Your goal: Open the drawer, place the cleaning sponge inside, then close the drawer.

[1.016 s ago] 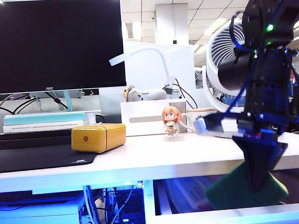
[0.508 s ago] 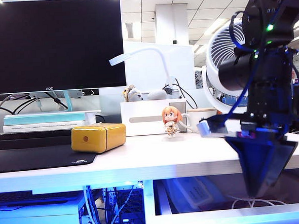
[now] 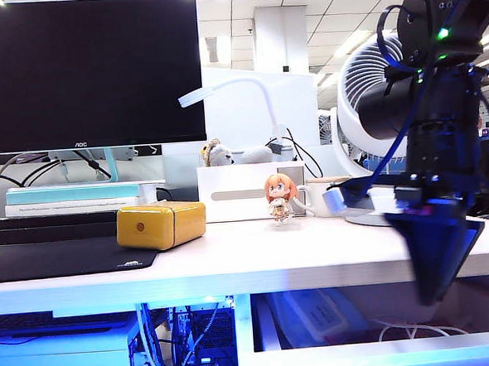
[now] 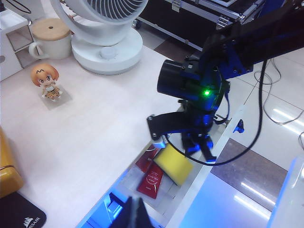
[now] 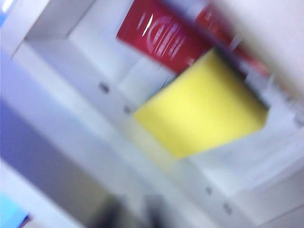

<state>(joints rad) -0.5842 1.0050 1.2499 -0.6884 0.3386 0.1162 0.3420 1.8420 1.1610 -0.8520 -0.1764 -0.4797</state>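
right pincer (image 3: 435, 294) empty, its gap unclear, above sponge (image 4: 174, 164) in open drawer (image 4: 199, 178); left pincer (image 4: 135, 216) closed.

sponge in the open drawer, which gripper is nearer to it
Right. The right gripper hangs just above the sponge in the drawer. The left gripper sits off by the drawer's other end, clearly farther.

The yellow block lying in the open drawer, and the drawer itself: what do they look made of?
The cleaning sponge looks like soft matte foam: flat yellow face, no shine, probably with a darker layer beneath. The drawer looks like smooth white-coated board or metal; its walls are plain and slightly glossy, so I cannot tell which.
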